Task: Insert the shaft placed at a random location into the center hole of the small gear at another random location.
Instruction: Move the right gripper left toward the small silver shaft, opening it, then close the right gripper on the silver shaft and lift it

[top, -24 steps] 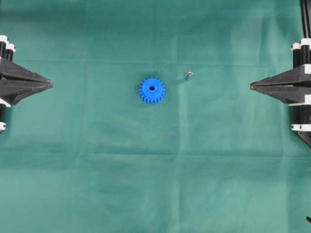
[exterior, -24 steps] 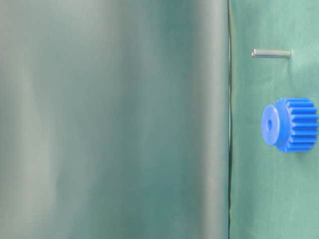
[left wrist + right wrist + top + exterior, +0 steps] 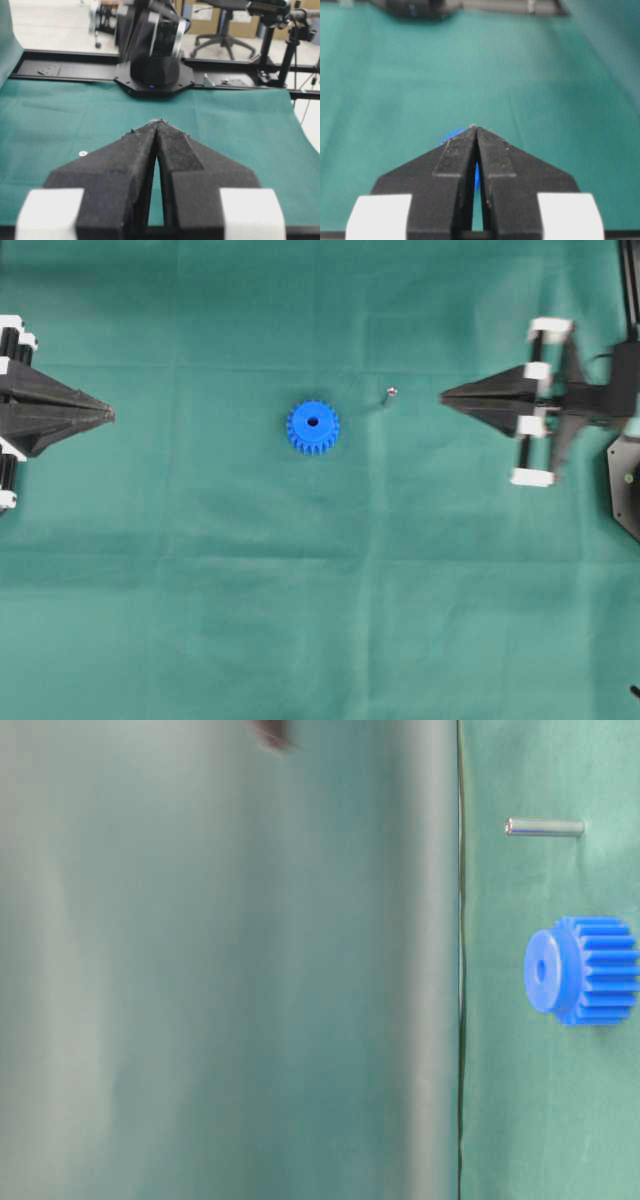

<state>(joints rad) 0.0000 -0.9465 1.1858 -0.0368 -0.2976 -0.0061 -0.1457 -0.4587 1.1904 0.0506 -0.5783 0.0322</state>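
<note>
the small gear (image 3: pixel 313 427) lies flat on the green cloth (image 3: pixel 300 620) a little above the middle of the overhead view, bright blue, teeth all round its rim, with the center hole (image 3: pixel 313 422) showing as a small dark dot in its raised hub. the shaft (image 3: pixel 390 393) stands just to the right of it and slightly higher in that view, close by but clearly apart from the gear, a tiny silvery pin seen nearly end on with a shiny tip. from table level, where the picture is turned on its side, the same pin (image 3: pixel 545 827) reads as a thin grey rod rising off the cloth, and the gear (image 3: pixel 583 970) rests on the cloth beside it with its hub and hole facing away from the cloth. the right gripper (image 3: pixel 443 396) reaches in from the right edge, its black fingers pressed together into a point that aims at the shaft, with a strip of bare cloth between tip and pin; it holds nothing. its own wrist camera shows the jaws meeting at the tip (image 3: pixel 475 128), a sliver of blue peeking out behind them. the left gripper (image 3: pixel 108 415) sits at the far left edge, well apart from both parts, fingers likewise pressed together and holding nothing, its tips meeting in its own wrist view (image 3: pixel 160 121).
</note>
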